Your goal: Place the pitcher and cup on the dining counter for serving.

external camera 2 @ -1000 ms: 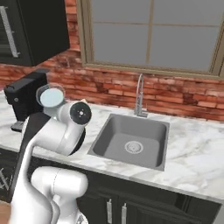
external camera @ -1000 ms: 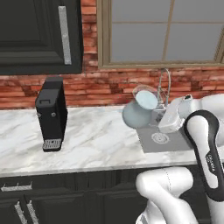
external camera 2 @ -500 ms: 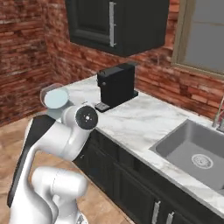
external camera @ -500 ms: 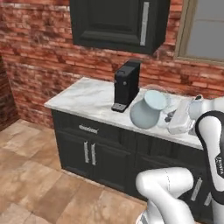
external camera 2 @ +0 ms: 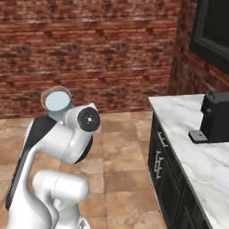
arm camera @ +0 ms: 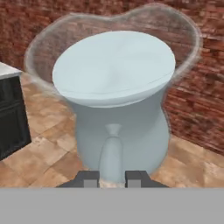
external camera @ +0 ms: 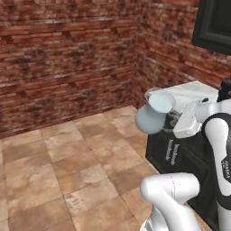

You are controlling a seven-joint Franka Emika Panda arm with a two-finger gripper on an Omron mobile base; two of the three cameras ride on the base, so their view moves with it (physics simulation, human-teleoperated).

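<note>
The likeliest trouble from here is the pitcher (arm camera: pixel 116 109) twisting or slipping out of a narrow grip; the gripper (arm camera: pixel 113 177) has only the slim handle between its tips, the round belly hangs forward of that hold, and the vessel is carried in the air over the tiled floor (external camera: pixel 67 162) with nothing beneath it — a sharp swing of the arm or a jolt of the base could roll it about the handle and drop it. A second risk, as I judge it, is clipping the black cabinets (external camera: pixel 178 155) just beside the pitcher.

In the hand view the fingers (arm camera: pixel 87 178) are drawn close together, pinching the pitcher's handle from either side; the belly rises straight beyond them and the flared rim is farthest off. In the left base view the pitcher is tilted, held off the near end of the marble counter (external camera 2: pixel 197 147), well apart from the coffee machine (external camera 2: pixel 214 117).
</note>
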